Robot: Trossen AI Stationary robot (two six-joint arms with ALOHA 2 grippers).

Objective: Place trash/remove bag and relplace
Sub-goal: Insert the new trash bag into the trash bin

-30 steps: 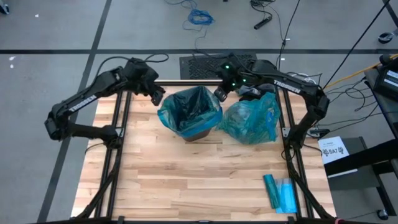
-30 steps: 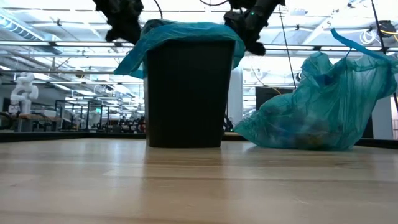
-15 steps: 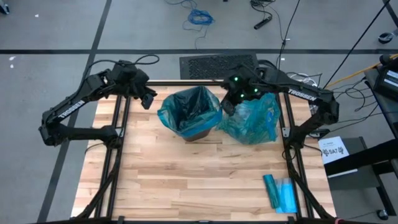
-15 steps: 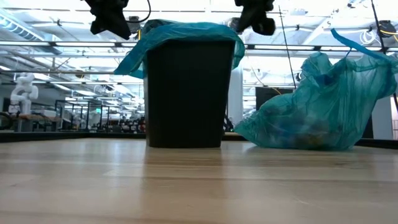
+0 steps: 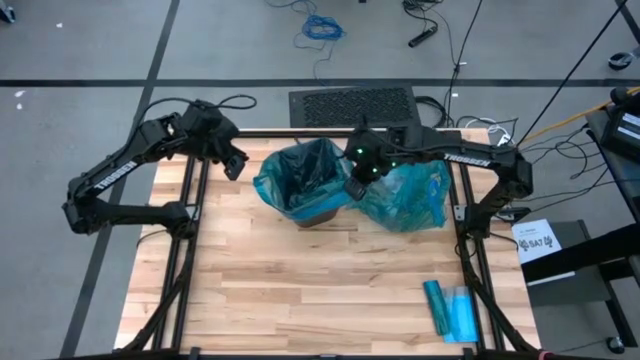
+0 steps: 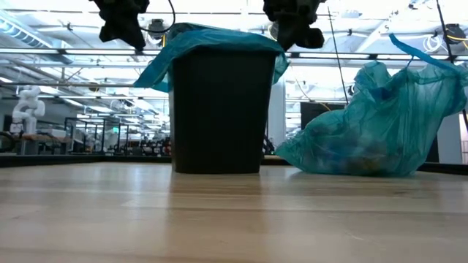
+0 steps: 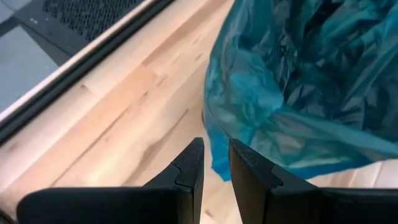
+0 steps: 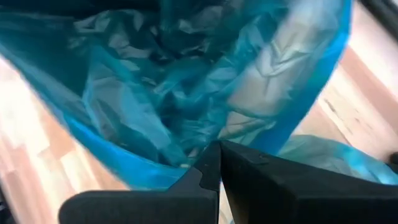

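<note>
A black bin [image 6: 219, 109] stands at the table's far middle, lined with a teal bag [image 5: 305, 180] whose rim folds over its top. A full teal bag [image 5: 405, 195] slumps on the table to the bin's right; the paper wads are hidden. My left gripper [image 5: 234, 168] hovers left of the bin, level with its top [image 6: 124, 33]. Its fingers are a narrow gap apart [image 7: 214, 152] and hold nothing. My right gripper [image 5: 352, 188] is shut [image 8: 219, 146] at the liner's right rim, between the bin and the full bag. My right gripper's shut fingertips [image 8: 211, 163] point down at the liner's folded-over rim [image 8: 155, 171] on the bin's right side. Whether they touch the plastic, I cannot tell.
A flat teal packet [image 5: 450, 308] lies near the table's right near corner. Black frame rails run along the table's left [image 5: 190, 240] and right [image 5: 470, 250] sides. Bare wood [image 5: 300, 290] spreads in front of the bin.
My left gripper has drawn back from the bin's left rim toward the table's left edge. My right gripper swung from the bin's far right corner out over the full bag, then came back toward the near side along the bin's right rim. Bin and bags stayed put.
</note>
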